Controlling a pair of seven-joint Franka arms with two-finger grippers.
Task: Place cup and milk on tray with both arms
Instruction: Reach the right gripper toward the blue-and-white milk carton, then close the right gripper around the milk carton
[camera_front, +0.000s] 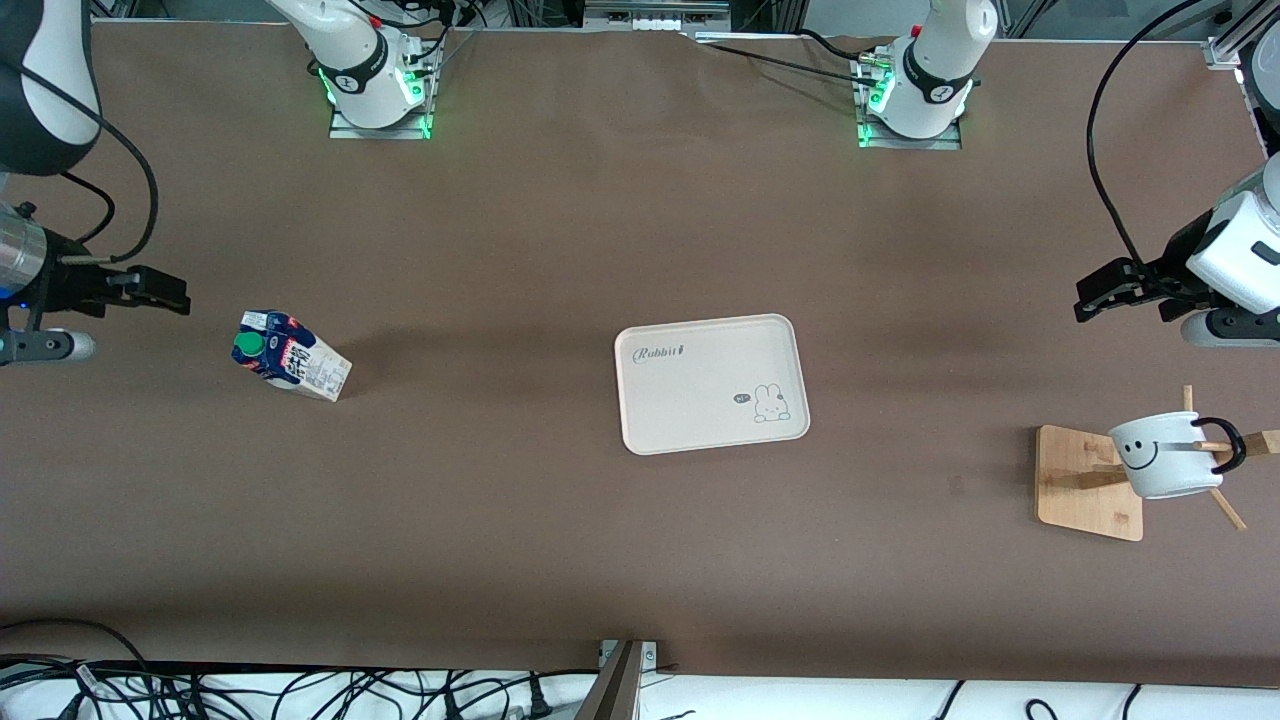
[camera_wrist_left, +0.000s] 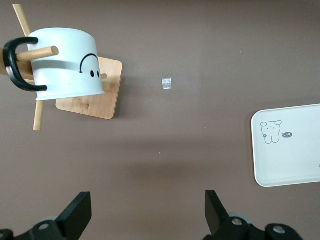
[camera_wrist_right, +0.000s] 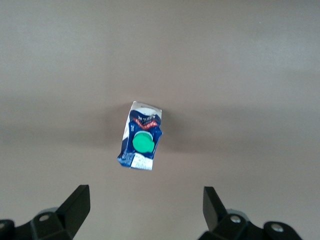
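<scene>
Tray (camera_front: 700, 390): lies flat at mid-table, bare, long side running between the two arms' ends of the table.

Milk (camera_front: 290, 357): stands on the table toward the right arm's end, at about 9 o'clock from the tray and well apart from it; green cap up, and in the front view the carton appears to lean, though that may only be the camera angle.

Right gripper (camera_front: 170, 292): hovers over the table at roughly 10 o'clock from the milk, close by, empty; in its wrist view the fingers (camera_wrist_right: 75, 205) stand wide apart with the milk (camera_wrist_right: 141, 136) centred ahead of the gap, touching nothing.

Cup (camera_front: 1165, 455): hangs on its side from a peg of the wooden stand (camera_front: 1085, 485) toward the left arm's end, at about 3 o'clock from the tray; mouth faces the back edge of the table, black handle looped over a peg.

Left gripper (camera_front: 1095, 295): hovers at about 11 o'clock from the cup, empty; wrist view shows its fingers (camera_wrist_left: 77, 212) spread wide, the cup (camera_wrist_left: 65, 65) off to one side of the gap, not centred.

Nearer arm: right for the milk, left for the cup.

Next move, judged: the right gripper needs only a descent; the left must shift over the cup first.
</scene>
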